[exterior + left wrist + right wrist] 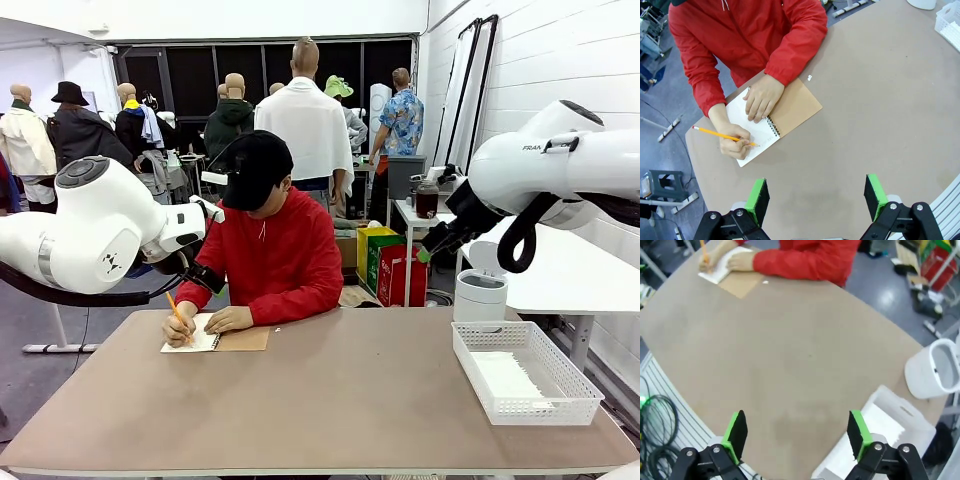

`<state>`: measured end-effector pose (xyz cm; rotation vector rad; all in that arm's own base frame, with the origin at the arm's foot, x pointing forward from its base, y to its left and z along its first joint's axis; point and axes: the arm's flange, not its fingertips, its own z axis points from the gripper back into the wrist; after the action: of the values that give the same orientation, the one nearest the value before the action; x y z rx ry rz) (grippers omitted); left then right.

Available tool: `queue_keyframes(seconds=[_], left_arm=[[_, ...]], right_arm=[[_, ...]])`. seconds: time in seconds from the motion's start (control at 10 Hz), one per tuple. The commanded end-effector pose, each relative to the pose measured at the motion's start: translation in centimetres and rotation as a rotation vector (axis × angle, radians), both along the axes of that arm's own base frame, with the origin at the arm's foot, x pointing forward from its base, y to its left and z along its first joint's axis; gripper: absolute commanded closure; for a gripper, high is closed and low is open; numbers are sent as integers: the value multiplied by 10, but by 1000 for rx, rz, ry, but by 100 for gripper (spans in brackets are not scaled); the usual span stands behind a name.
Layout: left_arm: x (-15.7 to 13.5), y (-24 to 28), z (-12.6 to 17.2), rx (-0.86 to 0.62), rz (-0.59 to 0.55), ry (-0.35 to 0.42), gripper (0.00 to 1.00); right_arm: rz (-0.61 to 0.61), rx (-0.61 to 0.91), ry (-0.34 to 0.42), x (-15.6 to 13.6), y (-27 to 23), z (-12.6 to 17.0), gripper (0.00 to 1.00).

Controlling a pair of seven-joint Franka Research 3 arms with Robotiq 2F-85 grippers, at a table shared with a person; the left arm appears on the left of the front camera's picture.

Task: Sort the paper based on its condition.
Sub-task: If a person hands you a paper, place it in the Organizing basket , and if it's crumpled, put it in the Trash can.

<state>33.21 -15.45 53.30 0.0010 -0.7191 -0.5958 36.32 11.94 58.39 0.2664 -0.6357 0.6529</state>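
Observation:
A person in a red jacket writes with a yellow pencil (722, 135) on the open white page of a spiral-bound notebook (790, 107) with a brown cover, at the table's far left. What looks like white paper (505, 378) lies flat inside the white mesh basket (560, 375). My left gripper (816, 200) hangs open high above the table, on my side of the notebook, with nothing between its green pads. My right gripper (797, 432) is also open and empty, high over the table's near right part beside the basket (900, 412).
A white bin (481, 295) stands on the table's far right corner, behind the basket. A tiny white scrap (810, 77) lies on the brown tabletop (340, 400) near the notebook. The person's arms rest over the notebook.

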Motion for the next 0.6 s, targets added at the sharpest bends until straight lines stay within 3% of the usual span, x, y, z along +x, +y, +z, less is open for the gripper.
queue_keyframes(seconds=[0.0,0.5], left_arm=[[0,0,0,3,1,0,0],[0,0,0,3,1,0,0]], right_arm=[[80,-22,-37,-8,-2,-19,0],[160,-17,-49,-23,11,-29,0]])
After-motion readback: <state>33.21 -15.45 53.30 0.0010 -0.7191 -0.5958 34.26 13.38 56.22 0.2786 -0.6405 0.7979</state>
